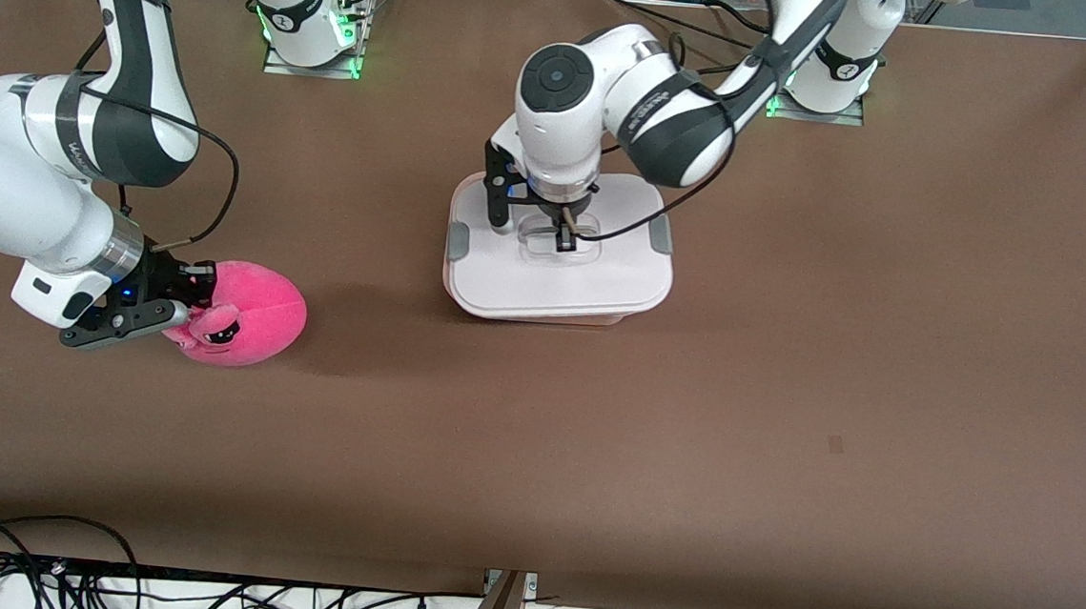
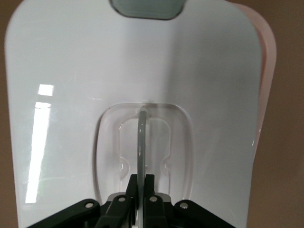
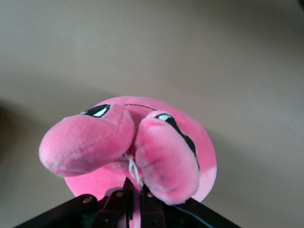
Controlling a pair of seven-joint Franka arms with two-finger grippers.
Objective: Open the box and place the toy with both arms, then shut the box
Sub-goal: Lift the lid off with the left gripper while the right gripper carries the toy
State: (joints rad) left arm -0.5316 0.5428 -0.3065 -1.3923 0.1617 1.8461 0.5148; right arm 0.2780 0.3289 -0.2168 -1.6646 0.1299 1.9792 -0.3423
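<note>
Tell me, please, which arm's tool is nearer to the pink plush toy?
The right. The right tool is shut on the toy at the right arm's end of the table. The left tool is raised above the box, shut on the lid's handle, apart from the toy.

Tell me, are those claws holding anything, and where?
Right gripper pinches the toy near its face; left gripper grips the box lid's handle.

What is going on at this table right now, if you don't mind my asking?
The left gripper is shut on the handle of the white lid, which is lifted off the box. The right gripper is pinching the pink toy, toward the right arm's end of the table.
</note>
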